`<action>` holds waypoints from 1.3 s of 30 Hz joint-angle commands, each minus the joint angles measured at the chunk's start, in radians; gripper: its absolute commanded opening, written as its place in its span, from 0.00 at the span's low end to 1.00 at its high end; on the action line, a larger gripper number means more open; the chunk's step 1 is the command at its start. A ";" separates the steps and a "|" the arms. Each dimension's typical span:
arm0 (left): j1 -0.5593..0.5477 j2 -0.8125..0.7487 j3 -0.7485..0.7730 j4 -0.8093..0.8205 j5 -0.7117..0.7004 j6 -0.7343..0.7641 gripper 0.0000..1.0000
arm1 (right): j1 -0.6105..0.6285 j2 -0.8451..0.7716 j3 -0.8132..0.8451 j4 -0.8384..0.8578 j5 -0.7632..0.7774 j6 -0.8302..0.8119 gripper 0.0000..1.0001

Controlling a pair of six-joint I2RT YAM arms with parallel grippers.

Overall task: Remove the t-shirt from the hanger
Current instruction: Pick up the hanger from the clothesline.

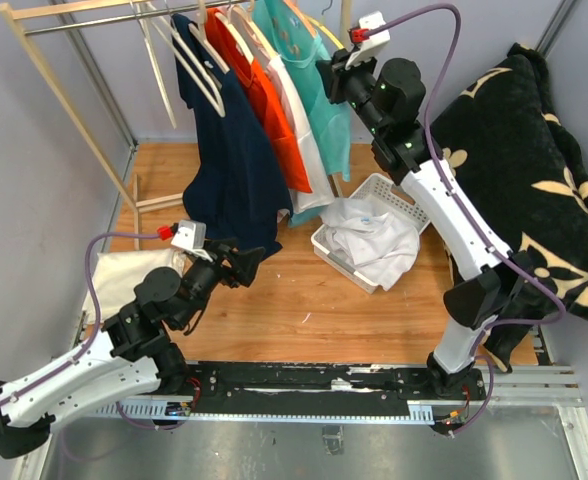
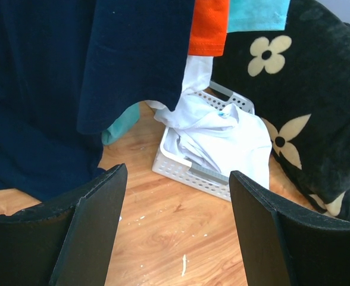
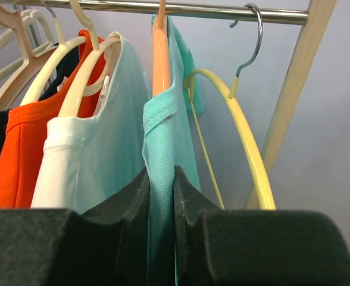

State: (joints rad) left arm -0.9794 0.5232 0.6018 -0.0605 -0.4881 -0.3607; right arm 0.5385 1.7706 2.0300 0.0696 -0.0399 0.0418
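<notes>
Early: right end effector [image 3: 162, 179] clenched on teal mesh t-shirt [image 3: 163, 131], upper ctr, not yet off orange plastic hanger [image 3: 159, 59] (left end effector [image 2: 176, 171] released).

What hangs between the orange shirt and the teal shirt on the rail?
A white t-shirt on a cream hanger, seen in the right wrist view.

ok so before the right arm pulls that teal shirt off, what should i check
1. Grip: right end effector shut on teal shirt: ok.
2. Support: peach hanger hangs from rail: ok.
3. Helper: left end effector open and empty: ok.
4. Bracing: left end effector at the peach hanger: not ok, it is low by the navy shirt.
5. Snag: yellow hanger clear of the teal shirt: cannot tell.
</notes>
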 commanded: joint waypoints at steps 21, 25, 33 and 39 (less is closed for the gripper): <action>-0.006 0.223 0.228 0.077 -0.004 -0.007 0.74 | 0.020 -0.382 -0.361 0.093 0.020 -0.049 0.01; -0.007 0.234 0.234 0.088 0.001 -0.014 0.74 | 0.021 -0.398 -0.372 0.074 0.008 -0.052 0.01; -0.007 0.255 0.290 0.065 -0.011 -0.041 0.99 | 0.023 -0.460 -0.447 0.072 0.014 -0.065 0.01; -0.007 0.316 0.413 0.002 -0.077 -0.089 1.00 | 0.024 -0.483 -0.468 0.059 0.015 -0.070 0.01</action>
State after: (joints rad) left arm -0.9794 0.8124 0.9329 -0.0368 -0.5068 -0.4084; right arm 0.5468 1.3319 1.5562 0.0631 -0.0322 -0.0074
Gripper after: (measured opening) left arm 0.993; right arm 0.177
